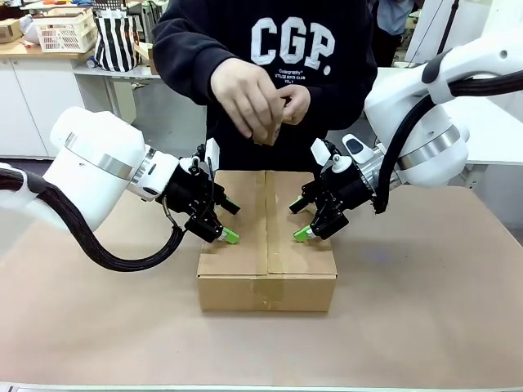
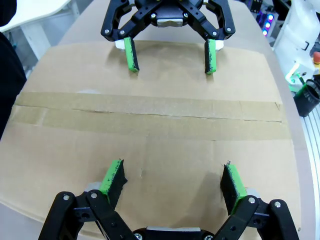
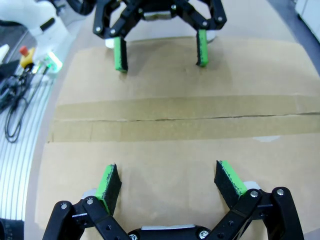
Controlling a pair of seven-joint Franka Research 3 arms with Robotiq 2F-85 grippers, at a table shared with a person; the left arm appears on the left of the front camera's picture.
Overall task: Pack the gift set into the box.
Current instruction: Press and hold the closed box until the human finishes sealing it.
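The box [image 1: 245,263] lies shut in the middle of the table, its brown tape strip [image 2: 150,116] running along the top seam. My left gripper [image 1: 230,222] hovers open just above the box's left half, with nothing between its green pads [image 2: 114,176]. My right gripper [image 1: 301,220] hovers open over the right half, facing the left one, pads [image 3: 229,179] apart. In the left wrist view the box top [image 2: 150,150] spreads below my own gripper [image 2: 172,175], with the right gripper [image 2: 170,57] beyond. The right wrist view mirrors this: box [image 3: 175,150], own gripper [image 3: 170,177], left gripper [image 3: 160,50]. The gift set is out of view.
A person in a black sweatshirt stands behind the box, both hands [image 1: 249,98] on a small tan thing [image 1: 270,131] above its far edge. The brown table [image 1: 425,310] has free room on both sides. Cables and a small device [image 3: 30,75] lie off the table's edge.
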